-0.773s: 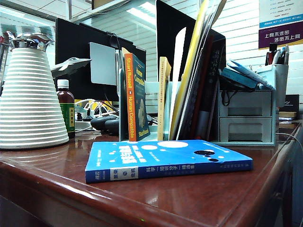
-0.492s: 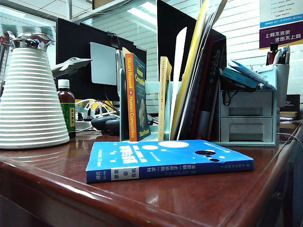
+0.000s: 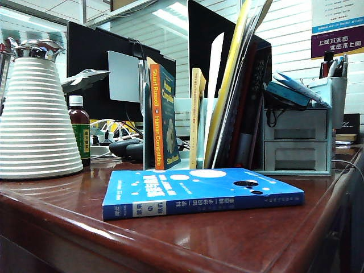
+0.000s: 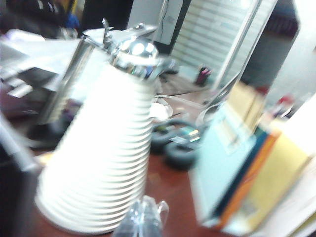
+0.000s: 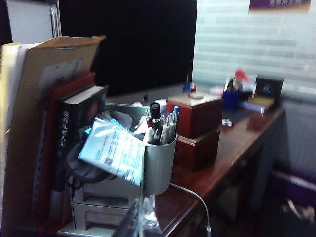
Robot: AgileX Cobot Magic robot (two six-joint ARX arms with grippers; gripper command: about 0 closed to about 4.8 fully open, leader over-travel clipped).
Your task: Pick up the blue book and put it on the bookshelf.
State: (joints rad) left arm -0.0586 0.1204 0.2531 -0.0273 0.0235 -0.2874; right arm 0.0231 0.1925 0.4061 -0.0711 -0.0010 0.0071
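The blue book lies flat on the tabletop, just in front of the bookshelf; the left gripper, closed and empty, sits near the white jug; the right gripper sits beside the bookshelf's pen cup, also closed and empty.

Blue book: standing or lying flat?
Lying flat: the blue book rests cover-up on the table, spine toward the camera, before the bookshelf.
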